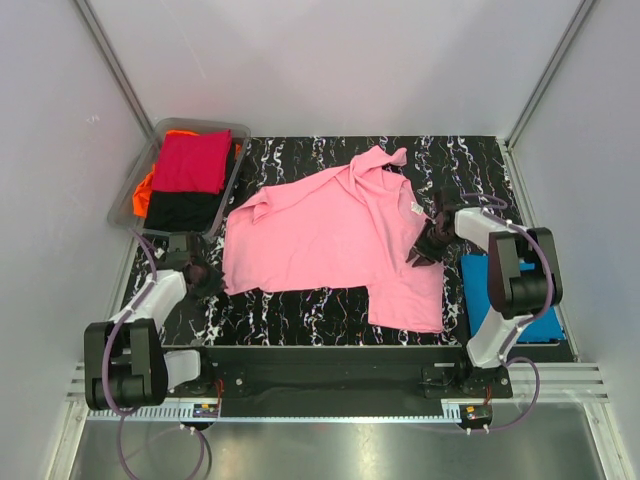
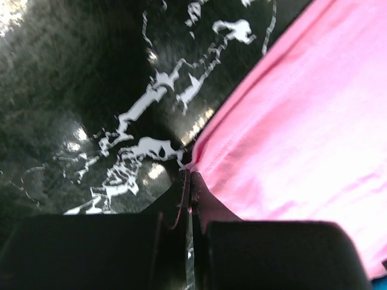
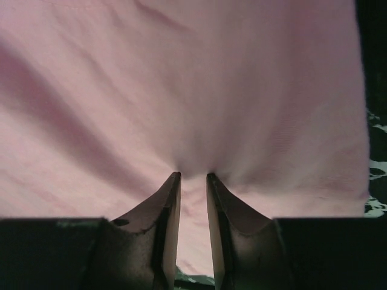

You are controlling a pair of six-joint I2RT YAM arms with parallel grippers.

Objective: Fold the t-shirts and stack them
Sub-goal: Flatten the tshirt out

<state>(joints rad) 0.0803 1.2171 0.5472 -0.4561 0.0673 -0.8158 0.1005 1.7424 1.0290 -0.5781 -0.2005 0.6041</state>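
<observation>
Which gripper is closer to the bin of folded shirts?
Left. The left gripper is close to the near end of the bin, at the left edge of the pink shirt. The right gripper is far across, at the shirt's right side.

there's a black mat with white marble veining (image 1: 300, 310) spread flat over the table; up close its surface (image 2: 91, 90) looks glossy. a clear plastic rectangular bin (image 1: 121, 200) sits on the mat's far left corner, tilted a little off square. plain white panel walls (image 1: 330, 60) close in around the mat on three sides, with slim slanted metal posts (image 1: 110, 60) at the back corners. a ribbed aluminium rail (image 1: 330, 410) runs along the mat's near edge, and a dull steel sheet (image 1: 330, 450) lies just beyond that.
</observation>
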